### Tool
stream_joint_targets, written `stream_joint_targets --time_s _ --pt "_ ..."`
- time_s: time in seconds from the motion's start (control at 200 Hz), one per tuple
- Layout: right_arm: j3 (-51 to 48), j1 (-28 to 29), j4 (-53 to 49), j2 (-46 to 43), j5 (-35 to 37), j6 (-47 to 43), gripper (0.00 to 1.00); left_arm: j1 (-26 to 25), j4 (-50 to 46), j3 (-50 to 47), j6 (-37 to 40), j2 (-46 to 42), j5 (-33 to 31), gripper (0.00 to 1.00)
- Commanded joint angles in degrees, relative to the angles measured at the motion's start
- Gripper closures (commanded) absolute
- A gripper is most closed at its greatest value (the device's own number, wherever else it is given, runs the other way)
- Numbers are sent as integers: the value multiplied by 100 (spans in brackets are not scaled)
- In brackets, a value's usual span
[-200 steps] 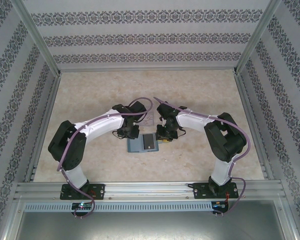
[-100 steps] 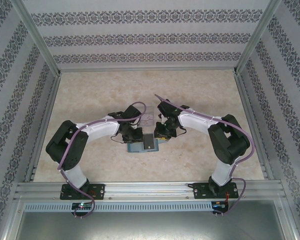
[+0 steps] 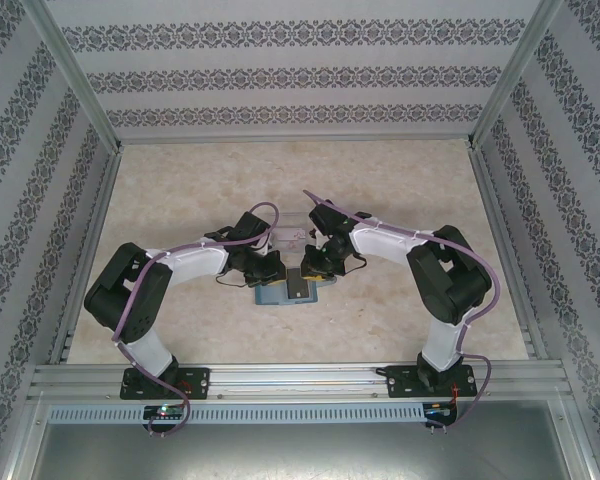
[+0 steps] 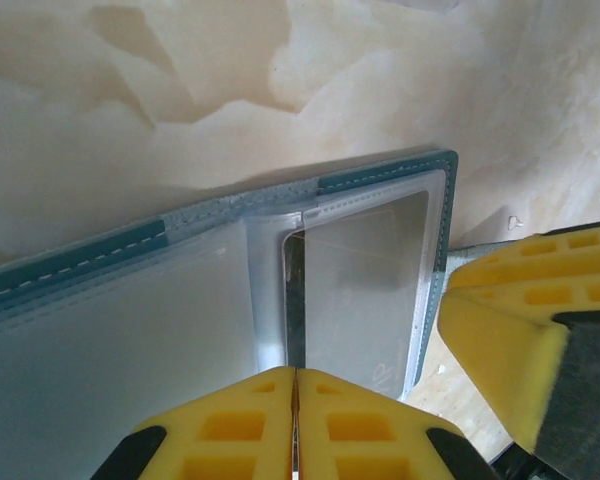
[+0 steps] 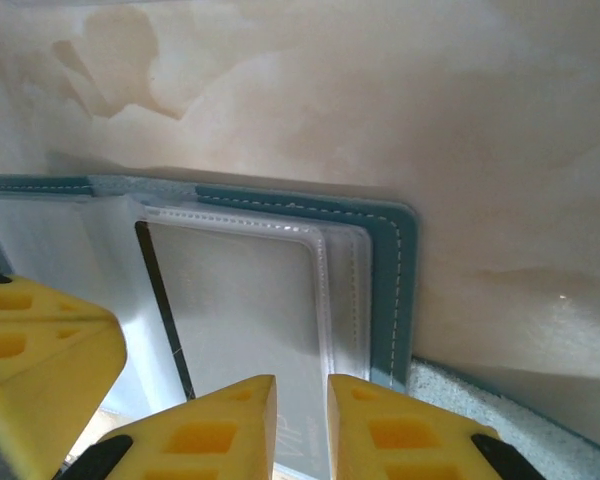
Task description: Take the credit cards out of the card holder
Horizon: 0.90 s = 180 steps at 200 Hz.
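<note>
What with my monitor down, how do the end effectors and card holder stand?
Left end effector shut at the card holder edge, grip unclear. Right end effector slightly open over sleeved card. Card not yet out. End effectors crowd each other.

Card holder point(image 3: 278, 296) lies open, black card point(image 3: 300, 287) on its right half. Left gripper point(image 3: 267, 273) at its left rear edge, right gripper point(image 3: 315, 268) at its right; clear tray point(image 3: 288, 236) behind.

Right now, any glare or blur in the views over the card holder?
Left wrist: a pale sheen on the clear sleeve of the card holder washes out the card; the left claw is soft-focused. Right wrist: same sheen, right claw blurred, teal stitching sharp. Top external: even light, no glare, but the card holder is tiny.
</note>
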Motion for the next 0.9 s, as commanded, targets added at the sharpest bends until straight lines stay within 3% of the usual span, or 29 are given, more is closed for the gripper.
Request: stream_joint_targets --time_s 0.0,0.894 --pt "137 55 48 130 -78 88 79 74 250 -49 -103 -108 120 90" --pt "192 173 31 143 46 141 83 90 209 -16 -78 -64 119 94"
